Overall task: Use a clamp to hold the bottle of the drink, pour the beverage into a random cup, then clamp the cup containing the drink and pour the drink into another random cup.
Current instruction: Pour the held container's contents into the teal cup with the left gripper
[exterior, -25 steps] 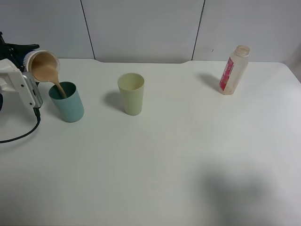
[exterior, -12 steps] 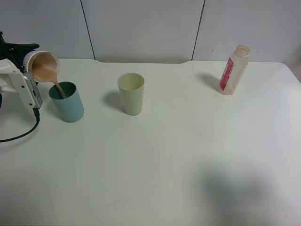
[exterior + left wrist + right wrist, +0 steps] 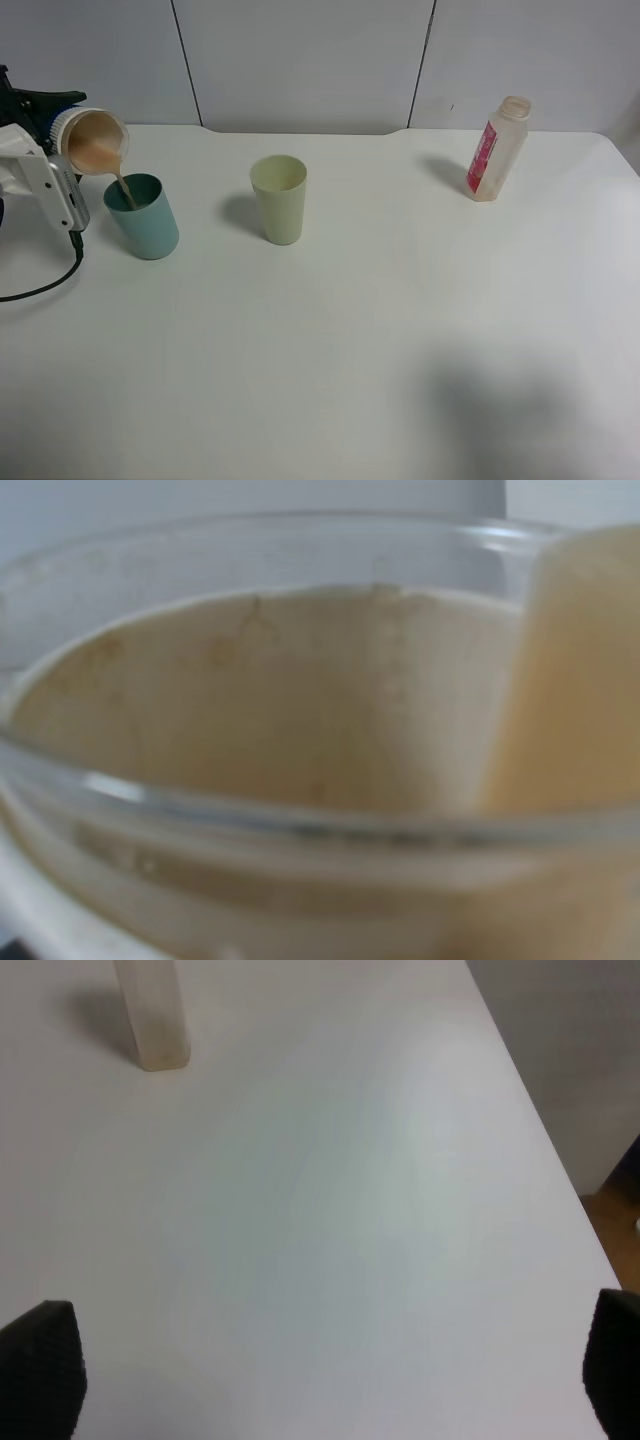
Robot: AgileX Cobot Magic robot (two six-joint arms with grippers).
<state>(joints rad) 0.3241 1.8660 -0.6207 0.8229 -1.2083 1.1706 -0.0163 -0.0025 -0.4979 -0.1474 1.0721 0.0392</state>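
From the high camera you see your left gripper grasping a clear cup, tipped so a thin tan stream falls into the teal cup on the counter. The pale yellow cup stands well apart; the bottle stands upright far right.

Your left wrist view is filled by the clear cup's drink-coated wall.

Your right wrist view shows the right gripper spread wide and empty over the counter, the bottle's base beyond.

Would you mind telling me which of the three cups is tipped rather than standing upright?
The clear cup in the left claw, tilted and pouring brown drink into the teal cup; the teal and the pale yellow cup stand upright.
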